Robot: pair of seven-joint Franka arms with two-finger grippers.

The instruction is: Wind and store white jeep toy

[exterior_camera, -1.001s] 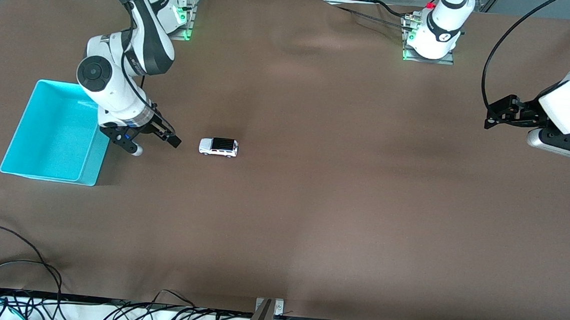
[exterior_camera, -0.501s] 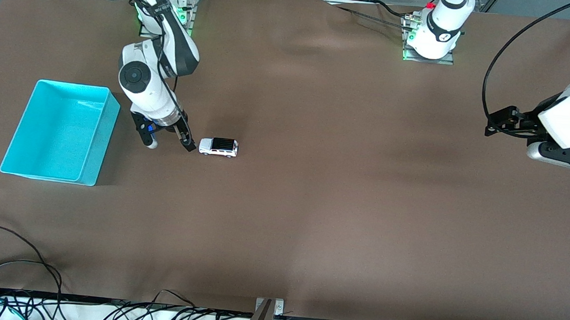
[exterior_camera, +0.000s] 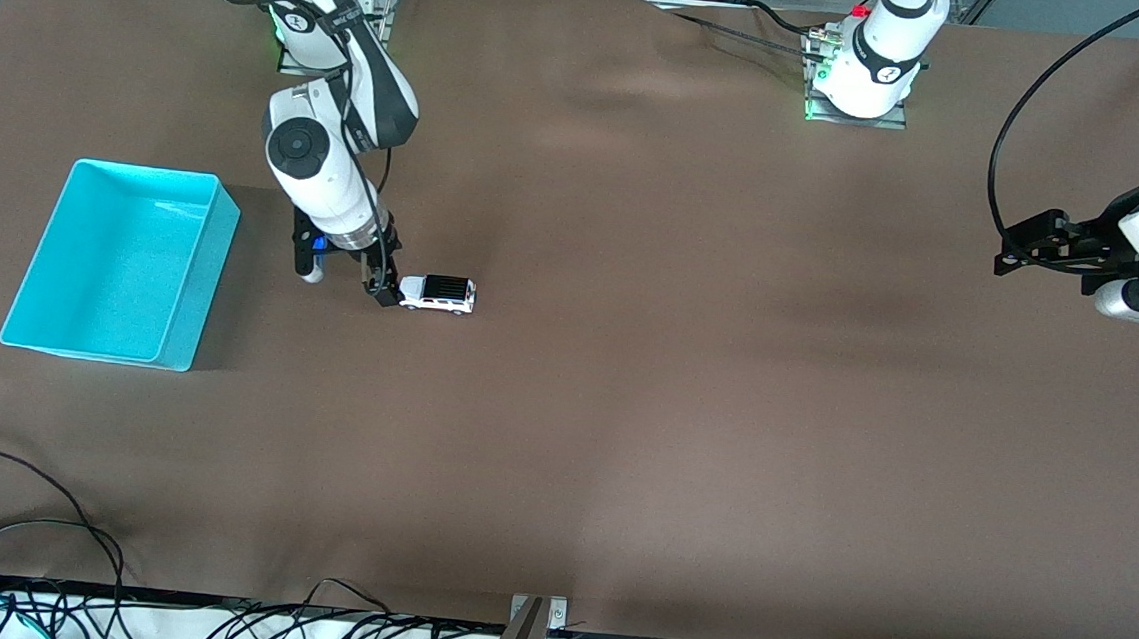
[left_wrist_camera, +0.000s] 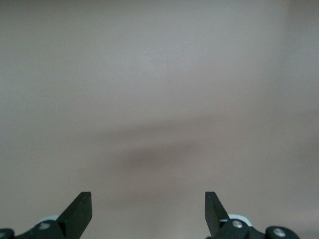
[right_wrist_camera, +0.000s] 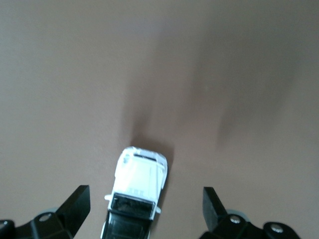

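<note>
Moved from beside the turquoise bin [exterior_camera: 117, 263] over to the white jeep toy [exterior_camera: 437, 293]: right hand [exterior_camera: 347, 279], fingers spread, empty, just above the worktop [exterior_camera: 685, 388]. Well apart from the jeep, left hand [exterior_camera: 1051, 248], waiting, spread wide, empty.

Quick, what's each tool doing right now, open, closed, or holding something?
Left tool: open, holding nothing, over bare table.
Right tool: open, holding nothing, at the white jeep toy.

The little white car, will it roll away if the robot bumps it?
Probably. The toy car sits on its wheels on the flat table, so a nudge could roll it. It looks tiny and light, so the open right gripper could easily knock it aside.
</note>
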